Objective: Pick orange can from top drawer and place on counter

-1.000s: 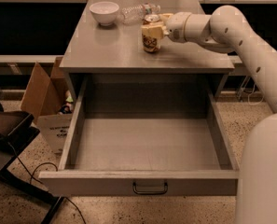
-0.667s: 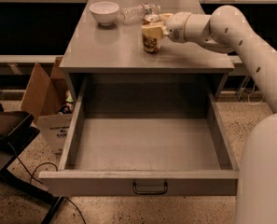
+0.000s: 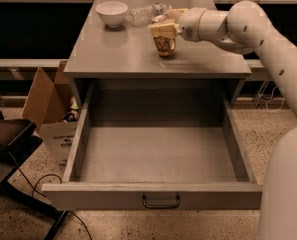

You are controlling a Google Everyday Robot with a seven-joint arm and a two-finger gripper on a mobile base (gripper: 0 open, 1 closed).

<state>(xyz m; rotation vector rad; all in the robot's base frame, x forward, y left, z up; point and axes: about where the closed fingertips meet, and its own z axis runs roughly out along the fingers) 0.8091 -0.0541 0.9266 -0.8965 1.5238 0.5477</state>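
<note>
Toward the front middle of the flat grey bench (image 3: 118, 54), the small orange-brown drink can (image 3: 164, 45) stands upright on the surface. The pale gripper (image 3: 163, 30) reaches in from the right on its white arm (image 3: 248, 29), and its fingers are open at the can's upper part. A white round bowl (image 3: 111, 13) and a clear plastic water bottle (image 3: 145, 13) sit at the far edge. Below, the wide shallow grey top drawer (image 3: 153, 196) is pulled out toward the near side, its dark metal bar handle (image 3: 160, 201) facing front.
</note>
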